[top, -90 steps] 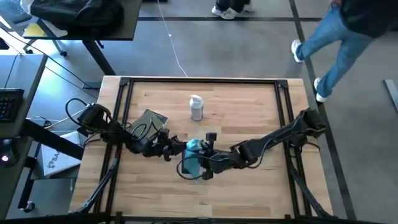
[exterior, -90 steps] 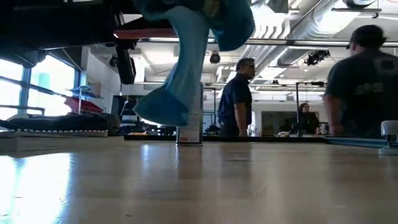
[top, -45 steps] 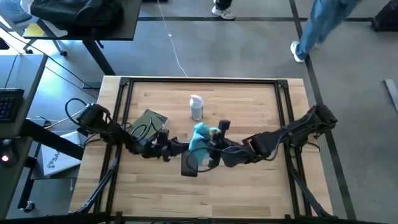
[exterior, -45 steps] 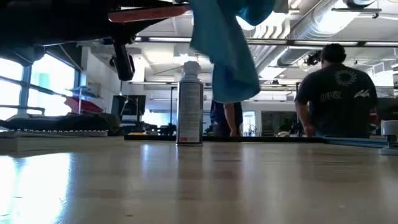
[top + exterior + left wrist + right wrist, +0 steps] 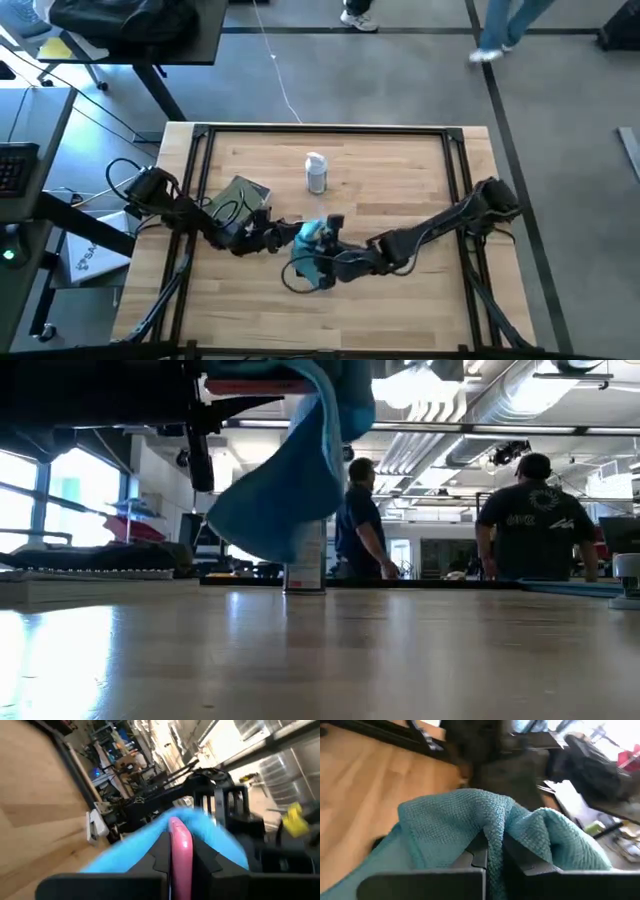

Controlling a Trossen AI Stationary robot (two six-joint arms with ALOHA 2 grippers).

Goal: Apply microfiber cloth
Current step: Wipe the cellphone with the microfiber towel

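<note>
Above the middle of the wooden table (image 5: 400, 190), the two arms meet over its near half. The right gripper (image 5: 318, 262) is clenched on the microfiber cloth (image 5: 310, 240), the fabric pinched between its fingers (image 5: 520, 857) and bunched over them, as the right wrist view shows. From table height the cloth hangs free in the air, its lower corner well clear of the tabletop and passing in front of the small spray bottle (image 5: 316, 173), which stands upright farther back. The left gripper (image 5: 285, 238) sits just beside the cloth and grasps a slim pink object (image 5: 179, 851), held edge-on between its fingers (image 5: 160, 857); what that object is cannot be told, though it appears to be the surface to be wiped. A flat olive-green notebook (image 5: 238, 198) lies under the left arm. People stand in the room beyond the table.

Risks, as judged from this arrangement: the cloth is gripped only at a bunched fold, so a firm wiping stroke could drag it out of the pinch and drop it. The pink object is held by a narrow edge and could twist or slip if pressed from one side. With both grippers so close, a slight misalignment could bring them into contact. The loose hanging corner could brush the bottle and tip it.
</note>
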